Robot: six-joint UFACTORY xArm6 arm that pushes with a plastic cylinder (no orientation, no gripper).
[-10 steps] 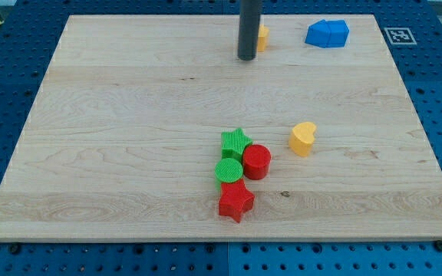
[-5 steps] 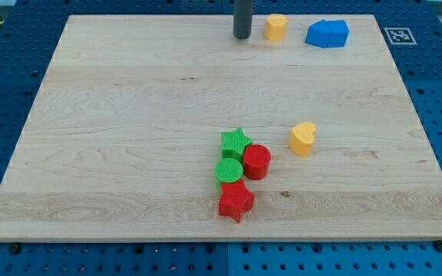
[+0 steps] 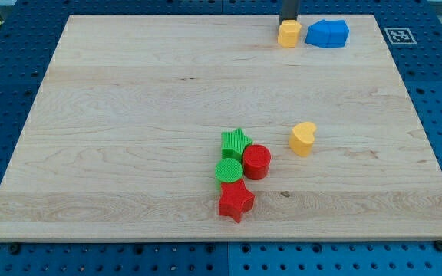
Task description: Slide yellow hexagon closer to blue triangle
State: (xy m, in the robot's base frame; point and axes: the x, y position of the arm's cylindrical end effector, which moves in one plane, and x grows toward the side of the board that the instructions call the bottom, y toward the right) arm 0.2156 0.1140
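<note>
The yellow hexagon [image 3: 288, 34] sits near the board's top edge, right of centre. The blue triangle [image 3: 328, 33] lies just to its right, a small gap between them. My rod comes down from the view's top, and my tip [image 3: 288, 21] stands right behind the yellow hexagon, at its top side, touching or nearly touching it.
A yellow heart [image 3: 302, 139] lies right of centre. A cluster sits lower centre: green star [image 3: 235, 142], red cylinder [image 3: 256, 162], green cylinder [image 3: 228, 171], red star [image 3: 235, 201]. A marker tag [image 3: 398, 35] is at the top right, off the wooden board [image 3: 129, 138].
My tip moved from the hexagon's left to the right, up to its top side. The yellow hexagon has shifted right and slightly down, closer to the blue triangle.
</note>
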